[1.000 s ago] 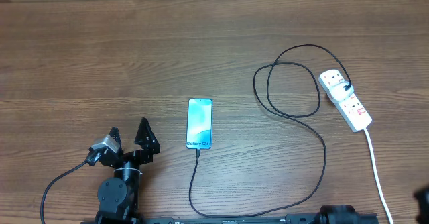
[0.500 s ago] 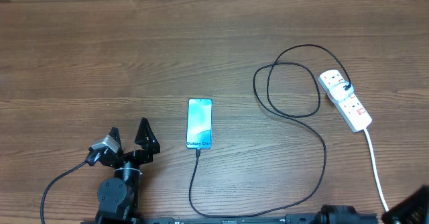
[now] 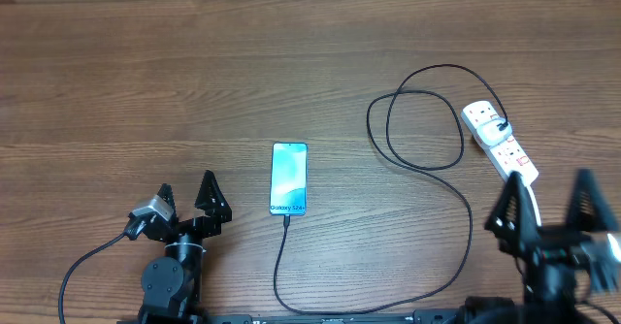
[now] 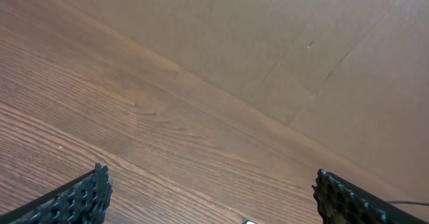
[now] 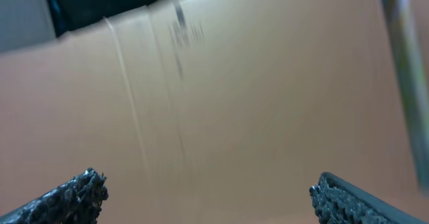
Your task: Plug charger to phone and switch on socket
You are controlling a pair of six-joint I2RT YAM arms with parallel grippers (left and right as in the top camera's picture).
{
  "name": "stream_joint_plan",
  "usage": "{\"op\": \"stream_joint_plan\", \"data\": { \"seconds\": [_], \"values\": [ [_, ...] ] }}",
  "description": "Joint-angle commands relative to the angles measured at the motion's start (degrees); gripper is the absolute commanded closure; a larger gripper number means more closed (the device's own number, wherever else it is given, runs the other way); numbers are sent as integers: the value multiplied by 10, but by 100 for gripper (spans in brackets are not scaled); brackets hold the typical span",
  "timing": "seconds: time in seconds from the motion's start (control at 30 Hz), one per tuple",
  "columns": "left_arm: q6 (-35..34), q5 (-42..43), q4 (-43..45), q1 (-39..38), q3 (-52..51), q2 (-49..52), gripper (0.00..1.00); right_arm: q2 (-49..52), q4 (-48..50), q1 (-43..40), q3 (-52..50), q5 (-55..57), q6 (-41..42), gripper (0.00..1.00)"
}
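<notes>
The phone (image 3: pixel 289 178) lies flat at the table's middle, cyan screen up, text end toward me. The black charger cable (image 3: pixel 456 256) runs from the phone's near end, curves along the front edge and loops (image 3: pixel 417 120) up to the white socket strip (image 3: pixel 500 145) at the right, where its plug sits in an outlet. My left gripper (image 3: pixel 187 200) is open and empty, left of the phone. My right gripper (image 3: pixel 548 203) is open and empty, just in front of the socket's near end. The left wrist view shows bare wood between its fingertips (image 4: pixel 87 197). The right wrist view shows a blurred brown wall.
The socket's white cord (image 3: pixel 536 217) runs toward the front edge, passing between my right fingers. A brown cardboard wall (image 4: pixel 268 43) stands behind the table's far edge.
My right arm has come up into view from the front right corner and now stands in front of the socket. The left arm, phone and cable have not moved.
</notes>
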Motion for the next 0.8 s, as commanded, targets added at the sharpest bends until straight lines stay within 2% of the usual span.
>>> {"op": "stream_joint_plan", "data": {
  "seconds": [0.0, 0.23, 0.53, 0.77],
  "values": [
    [-3, 3, 1, 3, -3, -5, 0, 1, 5, -2, -66, 12, 70, 0],
    [-3, 3, 1, 3, -3, -5, 0, 1, 42, -2, -179, 13, 70, 0],
    [-3, 3, 1, 3, -3, -5, 1, 1, 51, -2, -259, 13, 70, 0],
    [-3, 3, 1, 3, -3, -5, 0, 4, 35, -2, -260, 14, 72, 0]
  ]
}}
